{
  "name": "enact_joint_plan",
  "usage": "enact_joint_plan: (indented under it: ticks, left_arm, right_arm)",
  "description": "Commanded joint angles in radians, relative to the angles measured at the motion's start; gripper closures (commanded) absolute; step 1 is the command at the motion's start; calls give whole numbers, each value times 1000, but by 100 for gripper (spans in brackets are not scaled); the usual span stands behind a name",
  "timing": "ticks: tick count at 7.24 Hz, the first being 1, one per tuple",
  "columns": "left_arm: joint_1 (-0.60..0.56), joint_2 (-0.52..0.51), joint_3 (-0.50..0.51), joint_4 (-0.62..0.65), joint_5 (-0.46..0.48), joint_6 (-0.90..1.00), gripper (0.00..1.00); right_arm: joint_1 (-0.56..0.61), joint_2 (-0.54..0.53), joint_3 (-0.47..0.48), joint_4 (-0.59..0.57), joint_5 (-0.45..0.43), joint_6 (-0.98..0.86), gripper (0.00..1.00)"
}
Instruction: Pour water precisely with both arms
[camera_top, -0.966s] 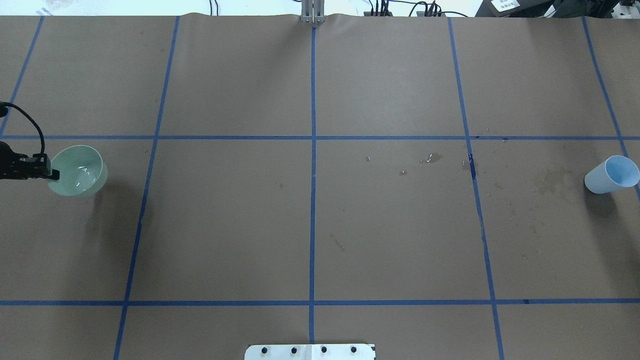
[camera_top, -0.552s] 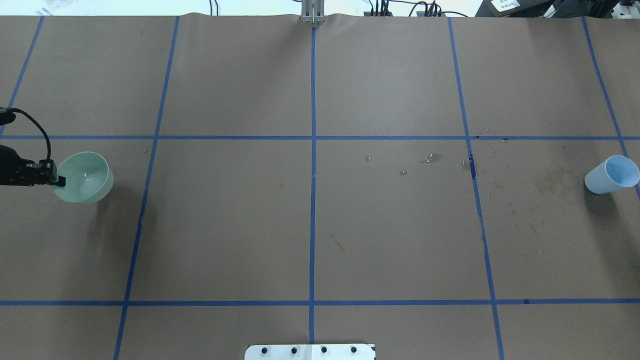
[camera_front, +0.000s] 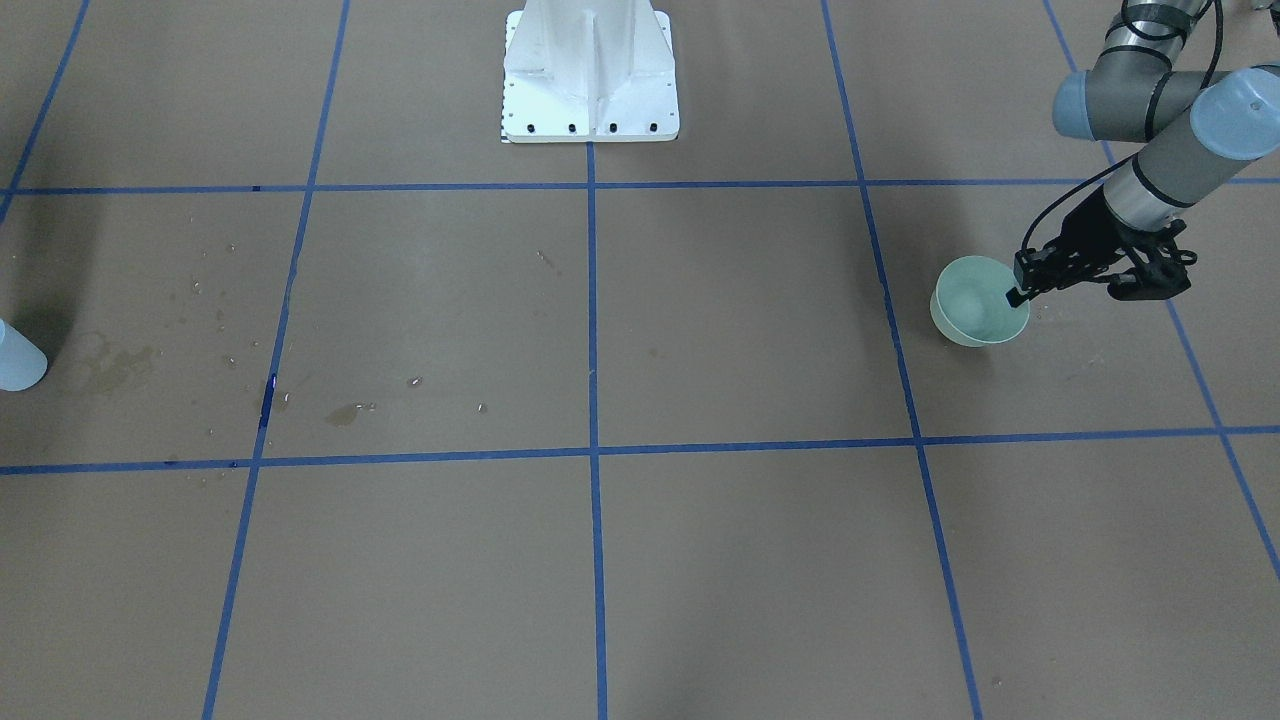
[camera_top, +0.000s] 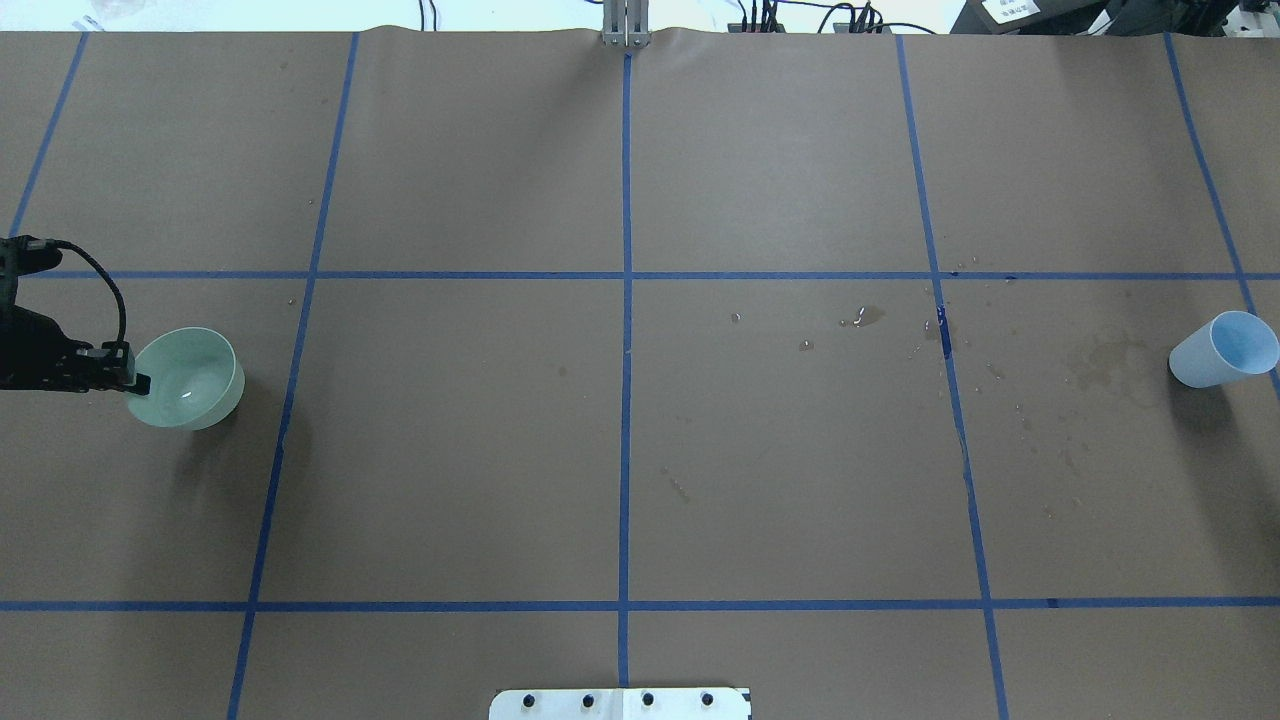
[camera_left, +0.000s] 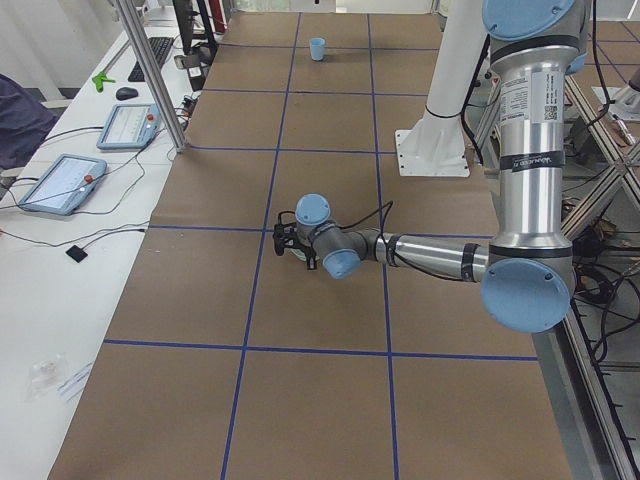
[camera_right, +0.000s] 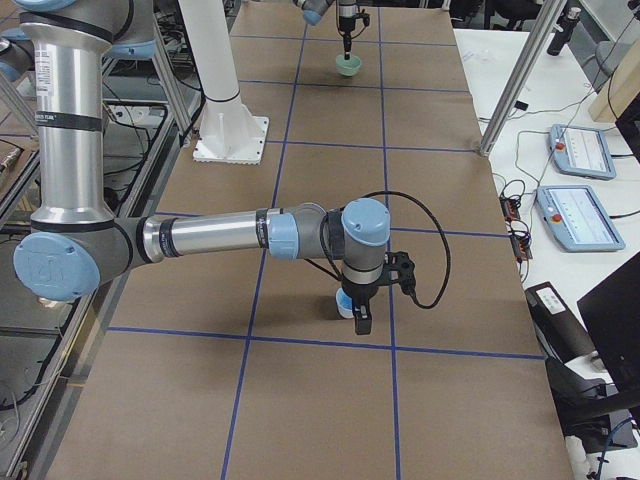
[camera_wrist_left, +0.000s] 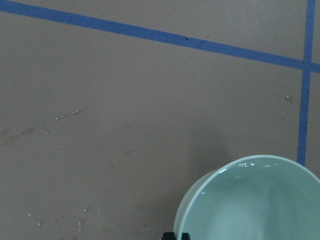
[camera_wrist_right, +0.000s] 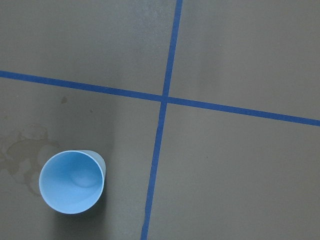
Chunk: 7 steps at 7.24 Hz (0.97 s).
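Holding bowl (camera_top: 195, 375) by the rim in left gripper (camera_top: 138, 383), pinched down to wall thickness, at the left end of table (camera_top: 450, 450). Carrying water (camera_top: 188, 397) inside: only a faint glint low in the bowl. Can't tell for right gripper (camera_right: 360, 320): seen only in the right side view, high above the table, open or closed unclear.

Could slosh over the lip on a jerk or tilt, given a one-sided rim pinch. Could rotate in the pinch and dump early. Seeing drops (camera_top: 865, 318) and dried stains (camera_top: 1110, 360) between centre and cup, so expect misses without lip-to-lip alignment. Well apart from cup, so likely a long carry.

Can't read water level. Can't tell lifted from resting for bowl. No fingers in right wrist view; barely the fingertips (camera_wrist_left: 169, 236) in left wrist view. Seeing only a clipped sliver of cup in front view.
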Motion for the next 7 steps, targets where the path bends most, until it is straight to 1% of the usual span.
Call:
enact_joint_plan:
  ticks: [1,2,3,4,6,7]
  left_arm:
    - [16,1,2,0,1,3,51]
    - [17,1,2,0,1,6,37]
    - [17,1,2,-1,3,9,9]
    - [17,2,-4,-1,10,9,0]
    - [-12,-2,-18,6,15,17,0]
    - [-76,-2,-17,52,12,96,0]
  right_arm:
    - [0,1,3,-2,0,0,1]
    - [0,1,3,0,2,0,1]
    - [0,1,1,0,0,-2,1]
    - [0,1,1,0,-5,-3,1]
    - [0,-1,-3,-6,-15,-3,1]
    - [0,-5,-8,-8,-15,-5,1]
